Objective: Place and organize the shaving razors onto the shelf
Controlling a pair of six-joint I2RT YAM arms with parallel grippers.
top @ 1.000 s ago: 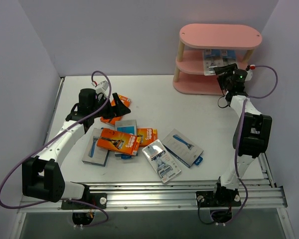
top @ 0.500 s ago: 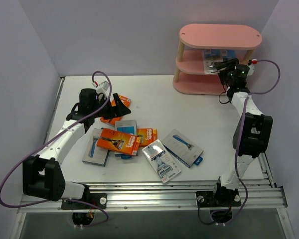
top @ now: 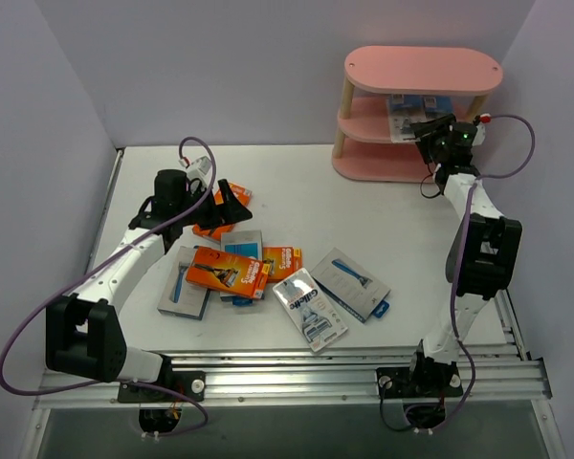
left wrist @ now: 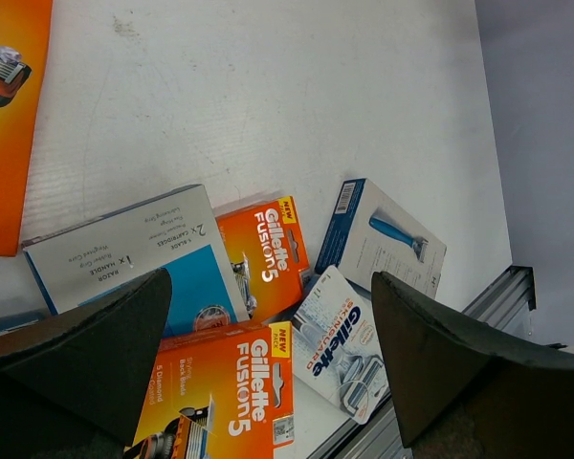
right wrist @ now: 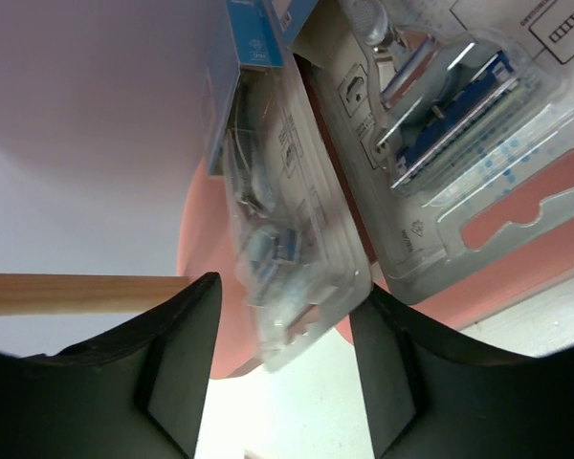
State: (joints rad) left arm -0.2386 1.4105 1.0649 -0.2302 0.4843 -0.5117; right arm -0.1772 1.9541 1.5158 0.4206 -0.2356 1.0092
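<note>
Several shaving razors lie in a heap mid-table: an orange Fusion5 pack (top: 228, 270) (left wrist: 225, 382), a white-blue blister card (top: 309, 304) (left wrist: 349, 349) and a blue-grey box (top: 350, 283) (left wrist: 387, 239). My left gripper (top: 228, 201) (left wrist: 273, 287) hangs open above the heap's far side, holding nothing. The pink shelf (top: 423, 69) (right wrist: 199, 249) stands far right. My right gripper (top: 428, 129) (right wrist: 289, 287) is at its middle tier, jaws apart around the lower end of a leaning, blurred blister pack (right wrist: 277, 220), with a gap at the left finger. A second blister pack (right wrist: 459, 124) lies beside it.
A white-blue box (top: 185, 282) and small orange packs (top: 282, 260) fill the heap's left part. Another orange pack (top: 210, 225) lies under the left gripper. A wooden shelf post (right wrist: 77, 294) runs left of the right gripper. Purple walls close in the table.
My right gripper has stayed at the shelf's middle tier, and its jaws have narrowed a little. The left arm has hardly moved.
</note>
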